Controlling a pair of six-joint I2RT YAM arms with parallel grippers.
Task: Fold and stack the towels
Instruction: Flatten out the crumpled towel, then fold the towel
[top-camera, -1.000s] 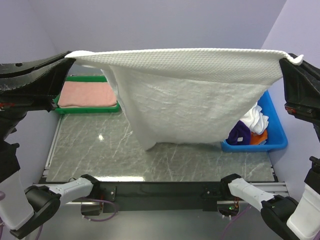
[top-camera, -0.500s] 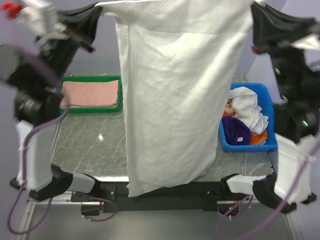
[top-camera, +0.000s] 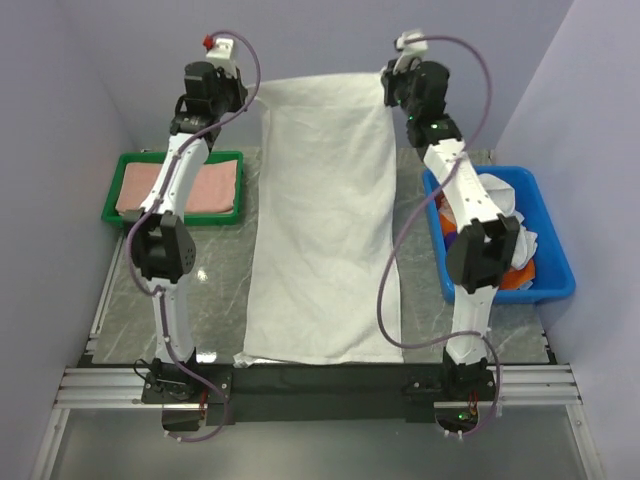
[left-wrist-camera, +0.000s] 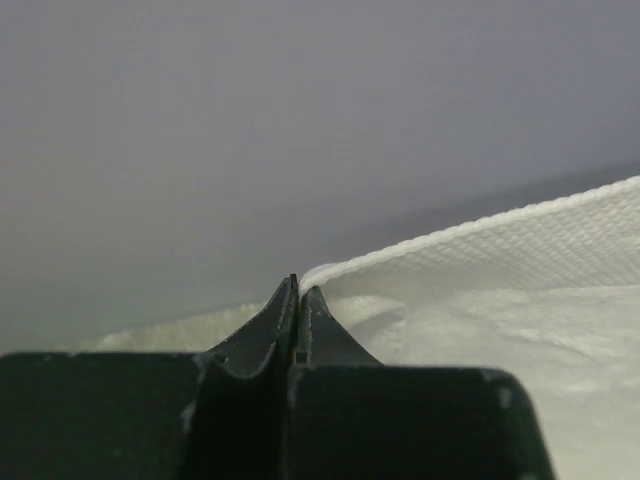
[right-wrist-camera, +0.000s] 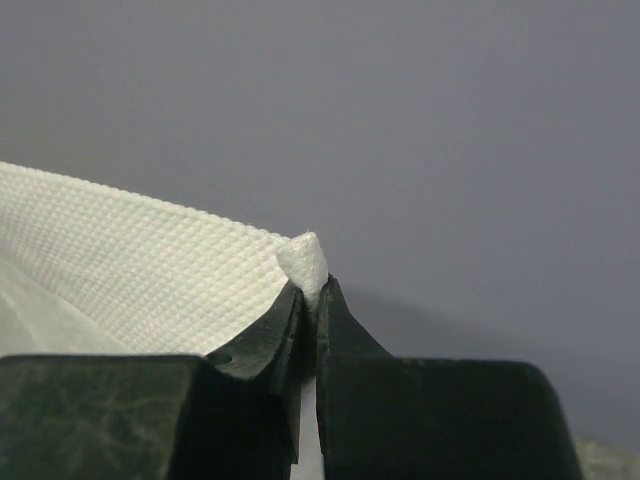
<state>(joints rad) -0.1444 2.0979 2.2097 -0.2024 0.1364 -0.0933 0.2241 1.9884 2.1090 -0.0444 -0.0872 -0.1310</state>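
Observation:
A large white towel is stretched lengthwise from the table's front edge to the far wall. My left gripper is shut on its far left corner, which shows pinched between the fingers in the left wrist view. My right gripper is shut on its far right corner, which pokes out above the fingers in the right wrist view. Both arms are stretched far forward and hold the far edge taut above the table. The towel's near edge lies at the table's front edge.
A green tray at the left holds a folded pink towel. A blue bin at the right holds white, purple and orange cloths. The grey marble table shows on both sides of the towel. Purple walls stand on three sides.
Both arms have swung from high near the camera out to the far side of the table. The towel, which hung down from them, now lies stretched along the table.

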